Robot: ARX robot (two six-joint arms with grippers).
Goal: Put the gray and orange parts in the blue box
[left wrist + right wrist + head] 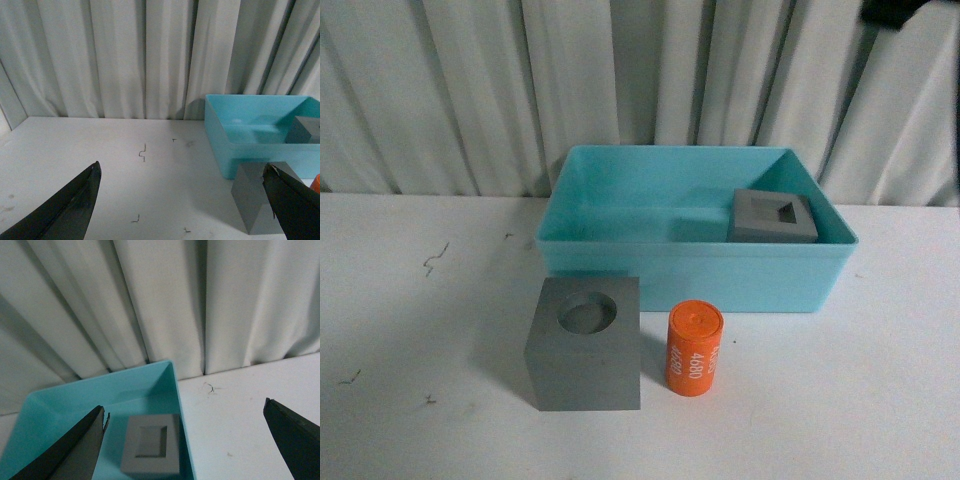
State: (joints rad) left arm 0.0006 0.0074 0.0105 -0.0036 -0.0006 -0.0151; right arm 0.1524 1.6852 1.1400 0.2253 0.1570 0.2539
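Observation:
The blue box (620, 258) stands on the white table at the back middle. A gray cube with a square recess (773, 217) lies inside it, at its right end. A gray cube with a round recess (585, 343) stands on the table in front of the box. The orange cylinder printed "4680" (693, 348) stands just right of that cube. Only my right gripper shows in the front view. My left gripper (182, 200) is open and empty, with the round-recess cube (260, 197) near its one finger. My right gripper (185, 442) is open and empty above the box's right wall (176, 390) and the square-recess cube (151, 444).
White pleated curtains (620, 80) hang close behind the box. The white tabletop (420, 300) carries small dark scuff marks (435, 258) on the left. Bare table lies right of the box (250, 410).

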